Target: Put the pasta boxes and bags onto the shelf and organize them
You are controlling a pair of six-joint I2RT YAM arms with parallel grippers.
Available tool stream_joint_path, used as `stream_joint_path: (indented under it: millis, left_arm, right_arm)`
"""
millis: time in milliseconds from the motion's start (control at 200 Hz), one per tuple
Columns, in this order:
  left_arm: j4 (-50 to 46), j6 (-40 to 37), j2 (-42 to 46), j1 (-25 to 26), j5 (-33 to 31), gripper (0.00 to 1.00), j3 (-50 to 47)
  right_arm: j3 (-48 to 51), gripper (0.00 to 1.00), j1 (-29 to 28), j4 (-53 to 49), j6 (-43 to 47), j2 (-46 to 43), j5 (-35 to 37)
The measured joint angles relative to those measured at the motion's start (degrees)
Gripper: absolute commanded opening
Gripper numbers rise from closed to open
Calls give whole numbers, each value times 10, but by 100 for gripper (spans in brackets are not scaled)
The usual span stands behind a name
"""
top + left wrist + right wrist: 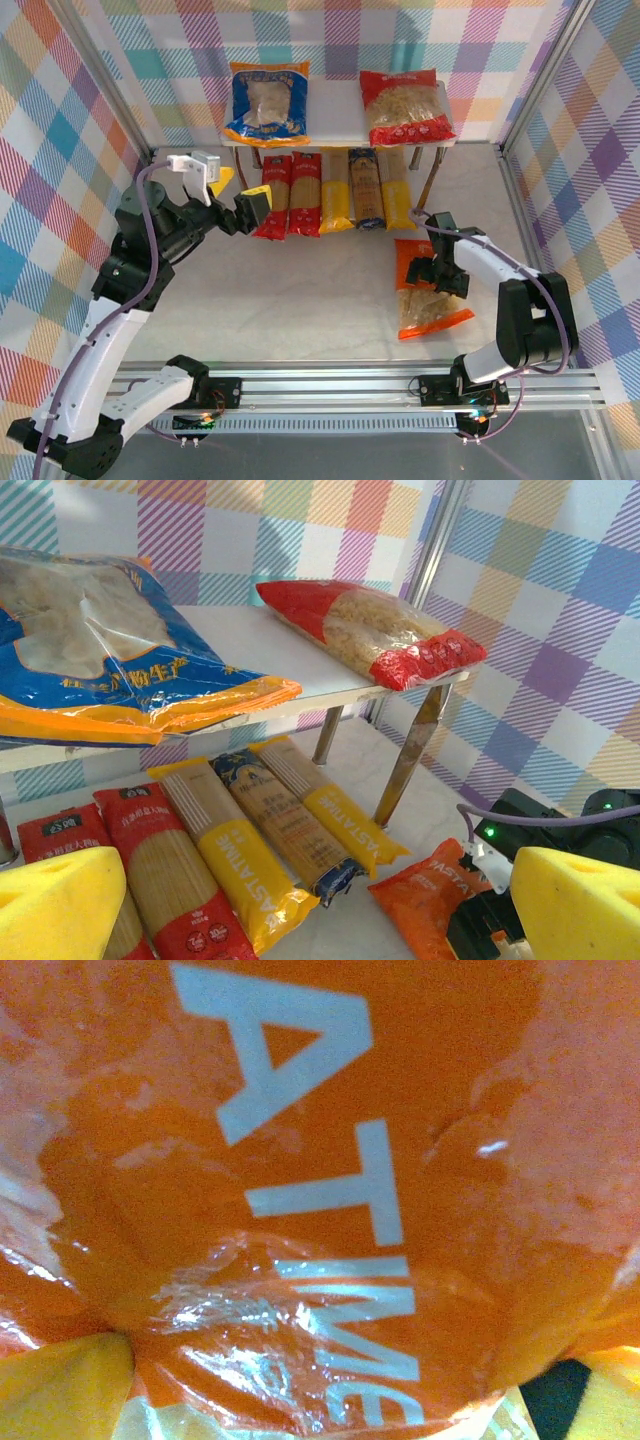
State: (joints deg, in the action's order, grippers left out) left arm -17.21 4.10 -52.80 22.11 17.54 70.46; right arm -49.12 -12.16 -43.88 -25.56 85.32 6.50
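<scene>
The shelf (335, 110) stands at the back, with a blue-and-orange bag (267, 100) and a red bag (405, 105) on its top board. Under it lie several pasta boxes side by side: red (290, 195), red, yellow (337, 190), dark blue (366, 187), yellow (397, 188). An orange bag (425, 295) lies flat on the table to the front right. My right gripper (438, 272) is pressed down on it, open, its yellow pads (60, 1390) straddling the bulging film (300, 1210). My left gripper (240, 192) hovers open by the red boxes (150, 880), holding nothing.
Metal shelf legs (415, 750) stand just right of the rightmost yellow box (330, 810). Checked walls enclose the table on three sides. A rail with the arm bases (330, 385) runs along the near edge.
</scene>
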Motion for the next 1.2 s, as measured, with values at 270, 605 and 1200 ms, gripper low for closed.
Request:
stream_joint_path:
  millis: [270, 605, 1200]
  left_arm:
    - [11, 13, -15, 0, 4, 98, 8]
    - [13, 13, -13, 0, 5, 98, 17]
    - [12, 10, 8, 0, -2, 99, 17]
  right_arm:
    - [15, 99, -81, 19, -7, -2, -47]
    - [20, 99, -201, 40, -70, 6, -77]
    - [43, 99, -245, 153, -224, -30, -111]
